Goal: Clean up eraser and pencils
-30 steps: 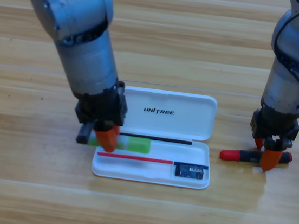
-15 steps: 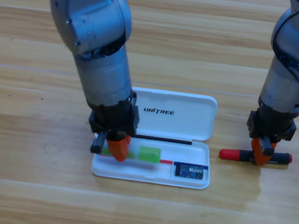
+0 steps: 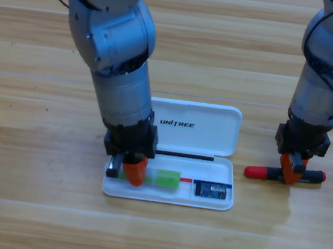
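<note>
My left tool [image 3: 133, 172] holds the green pencil [image 3: 163, 178] inside the white case [image 3: 214, 130]. My right tool [image 3: 293, 170] grips the black-and-red pencil [image 3: 261, 172] on the desk [image 3: 23, 204].

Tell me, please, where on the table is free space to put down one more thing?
Free: the table in front of the white case, and the area to the left of the case. Crowded: the case tray, holding the green pencil, left gripper and eraser; the right gripper covers the other pencil.

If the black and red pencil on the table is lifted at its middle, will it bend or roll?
The pencil looks like a rigid stick, so bending seems unlikely. Its round body might roll if released. The right pincer sits near its middle, so it should probably stay level.
</note>
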